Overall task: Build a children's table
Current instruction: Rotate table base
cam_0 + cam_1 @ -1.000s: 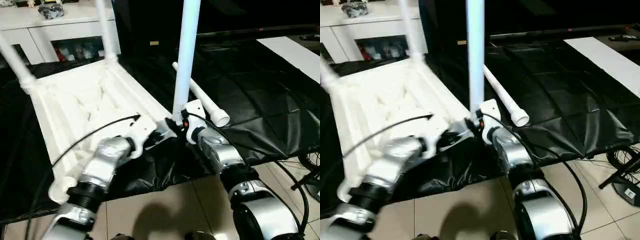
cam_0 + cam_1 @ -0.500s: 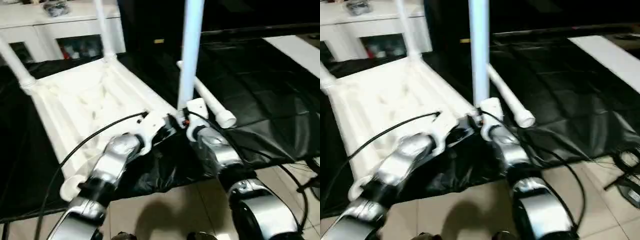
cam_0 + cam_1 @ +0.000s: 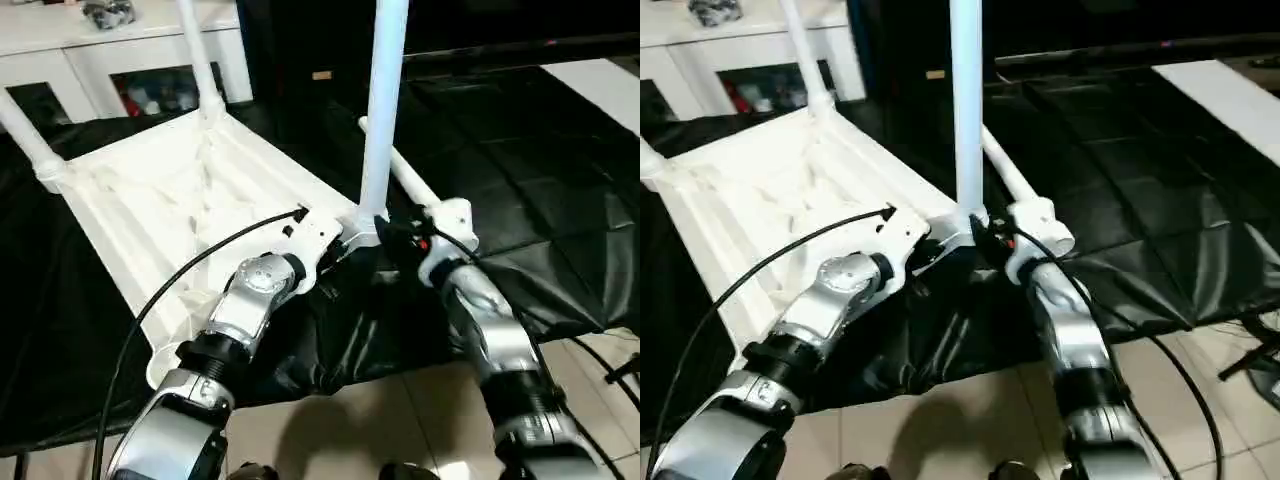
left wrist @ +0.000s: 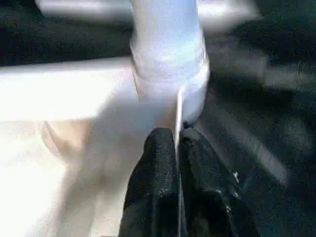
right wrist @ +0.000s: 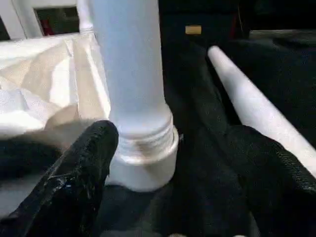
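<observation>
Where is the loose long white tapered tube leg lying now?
The loose white tube leg lies on the black sheet, right of the upright leg, beside the right gripper.

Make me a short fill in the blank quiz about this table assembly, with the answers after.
1. The tabletop lies with its ribbed underside facing ____.
2. The number of legs standing in corner sockets is ____.
3. The spare leg lies on the ____ sheet.
4. The right gripper is ____.

Answers: up; three; black; open

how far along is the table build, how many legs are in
Three legs stand in the upturned tabletop: two at the far corners, one at the near corner. The left gripper pinches a thin rib by that socket; the right gripper is open around it. The fourth leg lies on the black sheet.
</observation>
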Motion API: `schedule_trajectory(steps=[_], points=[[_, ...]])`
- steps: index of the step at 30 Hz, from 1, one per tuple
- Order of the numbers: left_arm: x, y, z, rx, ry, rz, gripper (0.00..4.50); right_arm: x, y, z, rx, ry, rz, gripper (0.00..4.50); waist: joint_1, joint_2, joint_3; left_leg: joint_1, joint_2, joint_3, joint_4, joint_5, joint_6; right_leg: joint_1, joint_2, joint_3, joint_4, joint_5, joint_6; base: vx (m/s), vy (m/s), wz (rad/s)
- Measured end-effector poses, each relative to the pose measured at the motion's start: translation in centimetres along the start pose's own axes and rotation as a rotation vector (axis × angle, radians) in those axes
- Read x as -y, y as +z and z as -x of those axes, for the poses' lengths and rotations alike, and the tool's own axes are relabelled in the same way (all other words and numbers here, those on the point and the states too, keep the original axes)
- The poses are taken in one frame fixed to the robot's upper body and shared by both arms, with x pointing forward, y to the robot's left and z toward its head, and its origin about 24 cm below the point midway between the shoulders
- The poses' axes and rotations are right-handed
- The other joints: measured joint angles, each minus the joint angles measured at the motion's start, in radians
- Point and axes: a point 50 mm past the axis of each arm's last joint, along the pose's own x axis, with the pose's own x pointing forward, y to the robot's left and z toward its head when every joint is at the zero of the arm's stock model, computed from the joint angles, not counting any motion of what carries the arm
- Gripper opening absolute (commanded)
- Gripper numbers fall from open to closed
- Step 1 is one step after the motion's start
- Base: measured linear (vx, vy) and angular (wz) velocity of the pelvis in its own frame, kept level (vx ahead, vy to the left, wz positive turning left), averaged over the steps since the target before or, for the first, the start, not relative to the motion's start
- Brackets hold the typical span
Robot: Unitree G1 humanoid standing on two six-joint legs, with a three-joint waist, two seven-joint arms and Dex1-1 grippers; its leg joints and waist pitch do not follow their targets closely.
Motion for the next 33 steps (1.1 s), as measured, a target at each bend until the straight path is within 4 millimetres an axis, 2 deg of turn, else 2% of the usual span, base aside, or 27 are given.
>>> schedule_trajectory(steps=[1, 4, 9, 11, 14, 15, 17, 21, 24, 25, 26, 33], points=[[-0.4, 0.6, 0.0, 0.027, 0.020, -0.004, 0.78, 0.0, -0.1, 0.1, -0.007, -0.001, 0.001, 3.89, 0.000, 0.000, 0.000, 0.000, 0.000, 0.000, 0.001, 0.000, 0.000, 0.000, 0.000, 0.000, 0.000, 0.000, 0.000, 0.000, 0.000, 0.00], [-1.9, 2.3, 0.6, 0.109, 0.088, -0.012, 0.78, 0.0, 0.1, 0.5, -0.015, 0.007, 0.007, 3.89, -0.003, 0.000, 0.000, 0.002, 0.000, 0.000, 0.002, 0.000, 0.000, 0.001, 0.000, 0.001, 0.000, -0.004, 0.006, 0.000, 0.000, 0.00], [-5.8, 3.9, 3.2, 0.165, 0.272, -0.071, 0.78, -1.0, -0.6, 0.4, -0.102, 0.061, 0.028, 3.89, -0.007, -0.001, 0.000, 0.003, 0.000, 0.000, 0.001, 0.000, 0.000, 0.001, 0.000, 0.000, 0.000, -0.004, 0.007, 0.000, 0.000, 0.00], [-7.8, 3.9, 4.7, 0.123, 0.354, -0.126, 0.78, -1.7, -1.0, 0.3, -0.133, 0.098, 0.035, 3.89, -0.009, -0.001, 0.000, 0.003, 0.000, -0.001, 0.001, 0.000, 0.000, 0.001, 0.000, 0.000, 0.000, -0.004, 0.007, 0.000, 0.000, 0.00], [-11.6, 2.7, 8.3, -0.013, 0.538, -0.224, 0.78, -2.6, -1.9, -0.1, -0.214, 0.135, 0.024, 3.89, -0.013, -0.001, 0.000, 0.004, 0.000, -0.003, 0.000, 0.000, -0.001, 0.001, 0.000, 0.000, 0.001, -0.004, 0.007, 0.000, 0.000, 0.00], [-12.2, 2.3, 9.0, -0.041, 0.569, -0.229, 0.78, -2.8, -2.1, -0.2, -0.227, 0.142, 0.021, 3.89, -0.010, -0.001, 0.000, 0.004, 0.000, -0.003, 0.000, 0.000, -0.001, 0.001, 0.000, 0.000, 0.001, -0.004, 0.007, 0.000, 0.000, 0.00], [-13.1, 1.3, 10.3, -0.100, 0.636, -0.218, 0.51, -3.1, -2.4, -0.6, -0.258, 0.144, 0.022, 3.62, -0.004, -0.002, 0.000, 0.003, -0.001, -0.002, 0.001, 0.000, -0.001, 0.001, 0.000, 0.001, 0.001, -0.004, 0.007, 0.000, 0.000, 0.00], [-14.1, 0.0, 12.0, -0.201, 0.717, -0.251, 0.33, -3.5, -1.7, -1.8, -0.260, 0.128, 0.040, 3.44, 0.006, -0.006, -0.001, 0.000, -0.001, -0.002, 0.003, 0.000, -0.001, 0.002, 0.000, 0.002, 0.001, -0.004, 0.007, 0.000, 0.000, 0.00], [-14.6, -1.0, 13.2, -0.279, 0.749, -0.276, 0.06, -3.6, -1.5, -2.5, -0.270, 0.105, 0.041, 3.15, 0.009, -0.008, -0.002, 0.000, -0.002, -0.001, 0.003, 0.000, -0.001, 0.001, 0.000, 0.004, 0.001, -0.003, 0.006, 0.000, 0.000, 0.00], [-14.7, -1.4, 13.4, -0.304, 0.756, -0.271, 0.06, -3.6, -1.5, -2.7, -0.276, 0.096, 0.038, 3.15, 0.009, -0.008, -0.002, 0.000, -0.002, -0.001, 0.003, 0.000, -0.001, 0.001, 0.000, 0.004, 0.001, -0.003, 0.005, 0.000, 0.000, 0.00], [-14.6, -2.0, 13.8, -0.341, 0.764, -0.272, 0.00, -3.6, -1.5, -2.9, -0.289, 0.090, 0.036, 2.94, 0.008, -0.008, -0.002, 0.000, -0.001, -0.001, 0.003, 0.000, -0.001, 0.001, 0.000, 0.004, 0.001, -0.003, 0.005, 0.000, 0.000, 0.00], [-14.3, -3.9, 14.7, -0.526, 0.725, -0.328, 0.00, -3.8, -1.7, -3.8, -0.332, 0.117, 0.045, 2.31, 0.008, -0.009, -0.002, 0.001, -0.001, -0.001, 0.003, 0.000, -0.001, 0.001, 0.000, 0.003, 0.002, -0.003, 0.006, 0.000, 0.000, 0.00]])
